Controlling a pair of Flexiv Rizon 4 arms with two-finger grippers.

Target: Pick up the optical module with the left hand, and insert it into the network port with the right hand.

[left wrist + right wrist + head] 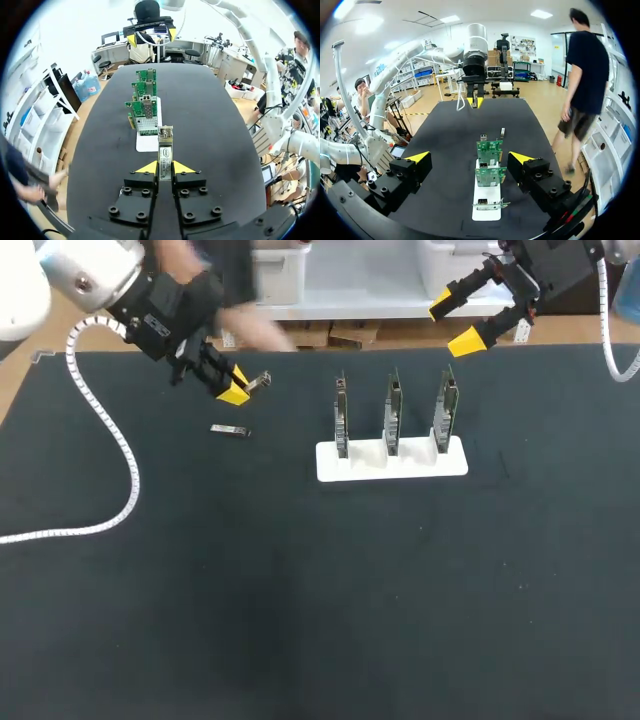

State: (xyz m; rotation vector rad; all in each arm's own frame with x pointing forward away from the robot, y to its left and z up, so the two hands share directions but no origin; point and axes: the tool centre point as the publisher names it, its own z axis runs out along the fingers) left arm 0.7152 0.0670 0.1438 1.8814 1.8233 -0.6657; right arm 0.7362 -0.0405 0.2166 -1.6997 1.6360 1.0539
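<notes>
While the black desk (300,620) carries a white holder (392,462) right of centre, three circuit boards (393,410) stand upright in it in a row. The right end effector (455,325) hangs above the far right of the holder with its fingers wide apart and nothing between them. The left end effector (238,387) is above the back left of the desk and clamped on the optical module (165,150). Its tips grip the module from both sides, and the free end sticks out ahead toward the boards. A second module (230,430) lies flat on the desk, just nearer than the left end effector and apart from it.

The step in hand looks like the handover.
- Bring the held module toward the middle, level, with its long axis steady.
- The right fingers should take the free length, not crowd the left tips.
- Release the left grip only once both right fingers touch.
- Grab it square, or it goes crooked into the network port (146,109), the metal cage on a board.
- I cannot tell which board is meant.
- The boards stand close together, so come in along the port axis and don't knock a neighbour.
</notes>
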